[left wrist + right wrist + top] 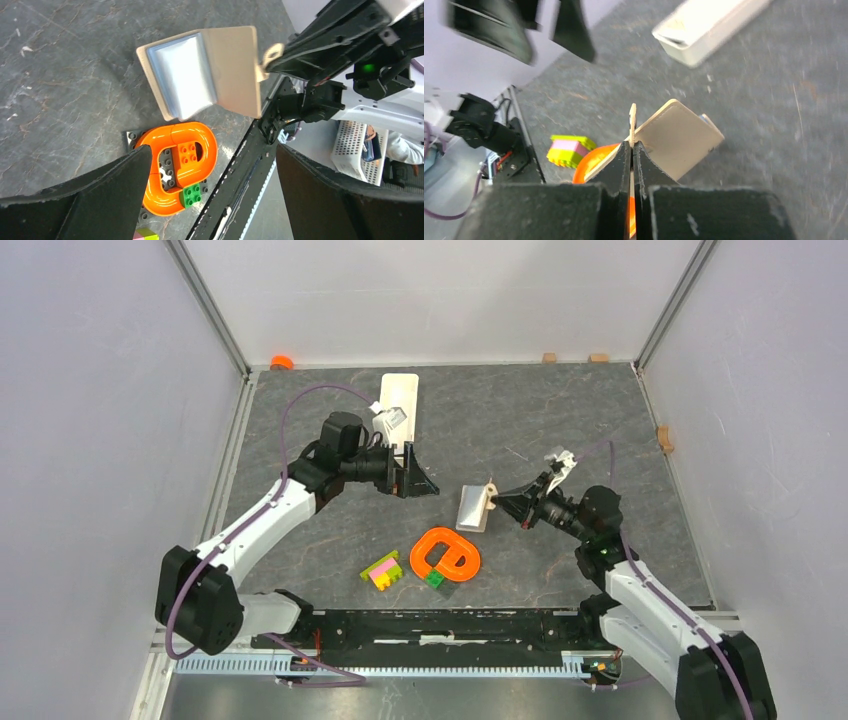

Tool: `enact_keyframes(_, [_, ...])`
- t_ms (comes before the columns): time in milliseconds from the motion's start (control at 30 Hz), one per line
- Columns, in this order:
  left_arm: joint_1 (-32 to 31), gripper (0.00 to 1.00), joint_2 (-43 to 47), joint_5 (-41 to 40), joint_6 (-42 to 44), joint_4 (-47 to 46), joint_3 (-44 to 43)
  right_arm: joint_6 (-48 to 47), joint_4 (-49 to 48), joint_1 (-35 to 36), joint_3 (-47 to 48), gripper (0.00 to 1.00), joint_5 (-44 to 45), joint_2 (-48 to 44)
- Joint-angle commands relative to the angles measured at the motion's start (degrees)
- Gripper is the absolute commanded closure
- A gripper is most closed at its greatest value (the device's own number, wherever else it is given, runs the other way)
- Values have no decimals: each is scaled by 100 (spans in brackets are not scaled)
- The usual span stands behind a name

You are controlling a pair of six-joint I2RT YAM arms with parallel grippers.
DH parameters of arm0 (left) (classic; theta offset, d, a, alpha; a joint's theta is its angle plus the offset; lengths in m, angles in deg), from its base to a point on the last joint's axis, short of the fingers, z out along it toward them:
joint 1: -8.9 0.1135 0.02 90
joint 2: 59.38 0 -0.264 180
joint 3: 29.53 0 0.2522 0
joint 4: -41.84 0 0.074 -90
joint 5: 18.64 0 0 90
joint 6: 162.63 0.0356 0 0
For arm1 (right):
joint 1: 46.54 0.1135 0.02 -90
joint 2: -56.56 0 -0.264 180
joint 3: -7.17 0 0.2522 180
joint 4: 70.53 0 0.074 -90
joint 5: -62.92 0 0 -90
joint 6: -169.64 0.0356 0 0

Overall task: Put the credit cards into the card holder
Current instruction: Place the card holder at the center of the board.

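Right pincer (632, 146): shut tight on the clasp tab (272, 51) of the card holder (235, 70), with both fingers pressed flat against the tab. In the top view the holder sits just right of centre and is open, its 2 beige leaves spread. A pale blue rectangle (182, 75) lies against the inner face; card or sleeve, cannot tell. Cannot tell whether the holder's lower edge touches the table (560, 420).

Left pincer (418, 480): wide, holding nothing and touching nothing. It points at the holder from the left, near but apart, with bare table between.

Edges and room: an orange ring toy (446, 553) on a dark baseplate sits just below the holder in the top view. Pink-yellow-green bricks (381, 572) lie to the toy's lower left. A white tray (400, 398) lies at upper centre, beyond the left pincer. There is open table toward the upper right of the frame.

Surface and room: the tabletop is dark grey with a marbled pattern and scuffs. Pale panel walls (100, 390) with metal corner posts stand on 3 sides. Small wooden blocks (549, 357) sit along the far edge, and a small orange object (281, 362) in the upper-left corner.
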Motion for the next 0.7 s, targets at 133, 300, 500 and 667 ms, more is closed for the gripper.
enact_keyframes(133, [6, 0, 47, -497, 18, 281, -75, -486, 1784, 26, -178, 84, 2706, 404])
enact_keyframes(300, [-3, 0, 39, -550, 37, 322, -72, -388, 2796, 27, -119, 38, 3947, 129])
enact_keyframes(500, [-11, 0, 7, -550, 15, 323, -63, -235, 3573, 25, 110, 16, 4365, -343])
enact_keyframes(667, [-20, 0, -29, -533, -6, 323, -63, 89, 3636, 128, 245, 2, 4022, -590])
